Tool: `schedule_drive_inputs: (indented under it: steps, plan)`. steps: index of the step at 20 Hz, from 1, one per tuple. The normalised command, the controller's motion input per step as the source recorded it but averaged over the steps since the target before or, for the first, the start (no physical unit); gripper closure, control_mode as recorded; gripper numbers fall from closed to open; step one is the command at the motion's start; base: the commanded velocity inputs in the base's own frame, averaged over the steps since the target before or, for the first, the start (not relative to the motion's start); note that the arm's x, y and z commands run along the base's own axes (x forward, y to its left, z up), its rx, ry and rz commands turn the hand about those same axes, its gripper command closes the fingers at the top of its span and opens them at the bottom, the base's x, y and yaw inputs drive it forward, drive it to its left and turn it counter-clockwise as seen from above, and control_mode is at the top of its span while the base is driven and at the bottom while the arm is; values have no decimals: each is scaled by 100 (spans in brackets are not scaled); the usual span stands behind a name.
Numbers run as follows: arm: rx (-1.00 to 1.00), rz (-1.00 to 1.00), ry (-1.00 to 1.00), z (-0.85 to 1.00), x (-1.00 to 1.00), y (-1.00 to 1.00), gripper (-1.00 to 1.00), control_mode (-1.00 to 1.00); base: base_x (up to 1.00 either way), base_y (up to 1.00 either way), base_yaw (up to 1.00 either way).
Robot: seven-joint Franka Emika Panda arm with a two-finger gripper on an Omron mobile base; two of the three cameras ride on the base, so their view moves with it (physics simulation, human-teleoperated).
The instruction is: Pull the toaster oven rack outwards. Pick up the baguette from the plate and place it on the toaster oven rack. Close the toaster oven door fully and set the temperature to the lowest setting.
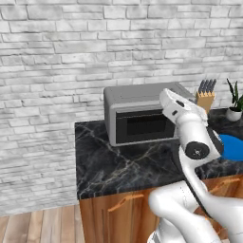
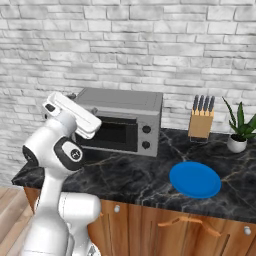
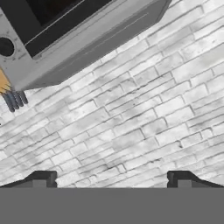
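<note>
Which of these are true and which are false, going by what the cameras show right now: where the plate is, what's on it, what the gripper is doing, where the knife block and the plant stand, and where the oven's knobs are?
1. The blue plate lies on the counter to the right of the toaster oven. True.
2. A loaf of bread lies on the plate. False: the plate's top looks bare in the right base view.
3. The gripper is open and holds nothing. True: nothing sits between its tips in the hand view.
4. The knife block stands to the left of the oven. False: it stands to the right, near the potted plant.
5. The oven's two dark knobs sit on its right side. True.
</note>
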Motion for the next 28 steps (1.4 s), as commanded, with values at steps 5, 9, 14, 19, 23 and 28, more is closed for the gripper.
schedule_drive_inputs:
  steps: [5,9,14,19,23,28]
  plan:
    - [44,3,-8,53,-60,-100,-100,-100,0,0,0]
    - [39,6,3,17,-42,-97,-100,-100,0,0,0]
    - [39,6,15,0,-36,-88,-100,-100,0,0,0]
    - [50,9,24,0,-26,-88,-100,-100,0,0,0]
    - [45,6,26,0,-12,-65,-100,-100,0,0,0]
    - [24,5,29,-43,0,-18,-100,-100,0,0,0]
